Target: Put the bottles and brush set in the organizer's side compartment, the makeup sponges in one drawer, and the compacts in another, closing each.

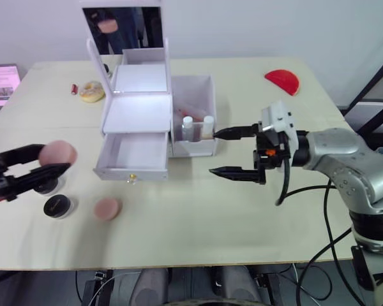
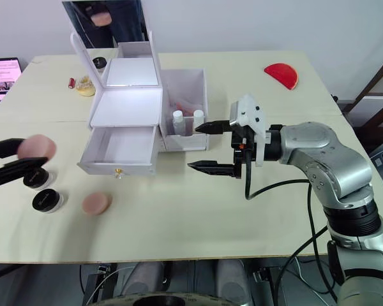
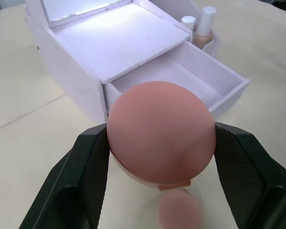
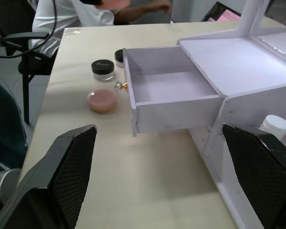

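The left jaws (image 1: 41,164) grip a round pink makeup sponge (image 1: 57,153) clear of the worktop (image 1: 242,223). Carry it level over the white organizer's open drawer (image 1: 133,155), then release. The right jaws (image 1: 233,153) stand open, near the side compartment (image 1: 195,115).

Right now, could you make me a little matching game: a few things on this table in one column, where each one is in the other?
Things:
1. pink sponge
2. bottles
3. second sponge
4. drawer

Places or states:
A. lying on the table in front of the organizer
B. pulled open and empty
C. held between the left gripper's fingers
D. standing in the side compartment

Pairs: 1-C, 2-D, 3-A, 4-B
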### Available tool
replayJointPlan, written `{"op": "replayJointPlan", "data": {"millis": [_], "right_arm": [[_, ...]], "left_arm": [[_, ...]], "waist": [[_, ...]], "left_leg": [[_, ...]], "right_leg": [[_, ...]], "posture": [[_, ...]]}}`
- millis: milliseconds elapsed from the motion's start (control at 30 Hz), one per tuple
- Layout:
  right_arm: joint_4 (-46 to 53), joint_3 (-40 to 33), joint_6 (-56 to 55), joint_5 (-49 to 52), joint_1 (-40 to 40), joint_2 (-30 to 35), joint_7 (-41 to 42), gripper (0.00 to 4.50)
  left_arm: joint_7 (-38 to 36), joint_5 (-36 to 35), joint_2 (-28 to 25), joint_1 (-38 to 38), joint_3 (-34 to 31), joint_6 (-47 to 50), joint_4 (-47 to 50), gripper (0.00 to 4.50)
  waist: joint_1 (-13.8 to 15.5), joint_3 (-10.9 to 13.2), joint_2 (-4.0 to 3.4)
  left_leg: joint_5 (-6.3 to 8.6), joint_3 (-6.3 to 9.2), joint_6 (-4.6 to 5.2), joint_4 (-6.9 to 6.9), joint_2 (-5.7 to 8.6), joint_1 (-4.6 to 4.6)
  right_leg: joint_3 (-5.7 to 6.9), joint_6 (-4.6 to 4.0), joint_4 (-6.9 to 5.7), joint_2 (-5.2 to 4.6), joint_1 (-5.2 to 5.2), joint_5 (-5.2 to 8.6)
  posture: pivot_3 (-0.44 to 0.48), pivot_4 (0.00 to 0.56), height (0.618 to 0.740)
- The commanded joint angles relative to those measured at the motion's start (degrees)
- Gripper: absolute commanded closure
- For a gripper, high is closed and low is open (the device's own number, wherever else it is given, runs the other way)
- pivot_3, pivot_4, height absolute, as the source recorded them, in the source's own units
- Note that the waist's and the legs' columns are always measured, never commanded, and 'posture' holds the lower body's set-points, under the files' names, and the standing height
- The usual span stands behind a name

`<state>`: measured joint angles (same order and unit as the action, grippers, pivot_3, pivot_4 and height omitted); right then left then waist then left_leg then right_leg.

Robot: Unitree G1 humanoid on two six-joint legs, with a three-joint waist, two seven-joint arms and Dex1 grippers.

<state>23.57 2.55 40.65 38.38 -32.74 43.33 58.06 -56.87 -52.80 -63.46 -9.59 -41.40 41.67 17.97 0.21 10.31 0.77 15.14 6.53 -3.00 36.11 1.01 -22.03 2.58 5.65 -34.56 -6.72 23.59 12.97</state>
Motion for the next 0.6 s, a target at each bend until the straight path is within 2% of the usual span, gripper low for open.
{"op": "replayJointPlan", "data": {"millis": [33,200,400,600], "right_arm": [[1.7,1.1,-1.7,-1.6,-0.9,-0.8,-0.7,0.00],[2.5,2.2,-1.8,-3.0,-0.5,-1.7,-2.1,0.00],[4.0,1.9,-0.8,-3.0,0.3,-2.1,-4.0,0.00],[4.7,1.8,-0.1,-2.5,0.2,-2.3,-5.1,0.00]], "left_arm": [[-0.2,3.6,0.1,8.0,8.5,-3.1,-3.4,1.81],[-2.5,7.8,1.8,19.3,19.1,-4.7,-9.2,1.81],[-4.0,9.4,3.5,22.9,23.2,-4.3,-9.8,1.81],[-4.3,10.6,4.6,22.8,24.0,-3.9,-9.5,1.81]], "waist": [[0.0,0.0,0.01],[-0.5,0.0,0.01],[-1.3,0.0,0.03],[-1.1,0.0,0.06]], "left_leg": [[0.00,0.01,0.00,-0.01,0.00,0.01],[-0.01,0.00,0.00,0.02,0.00,0.02],[-0.01,-0.02,0.00,0.03,0.00,0.05],[-0.01,0.00,0.00,0.02,0.00,0.27]], "right_leg": [[0.00,0.01,-0.02,0.01,0.01,-0.01],[-0.05,0.14,-0.07,0.03,0.02,-0.08],[-0.11,0.29,-0.24,0.03,0.07,-0.09],[-0.15,0.33,-0.56,0.03,0.04,-0.01]], "posture": [[0.000,0.150,0.739],[0.000,0.150,0.739],[0.000,0.150,0.739],[0.000,0.150,0.739]]}}
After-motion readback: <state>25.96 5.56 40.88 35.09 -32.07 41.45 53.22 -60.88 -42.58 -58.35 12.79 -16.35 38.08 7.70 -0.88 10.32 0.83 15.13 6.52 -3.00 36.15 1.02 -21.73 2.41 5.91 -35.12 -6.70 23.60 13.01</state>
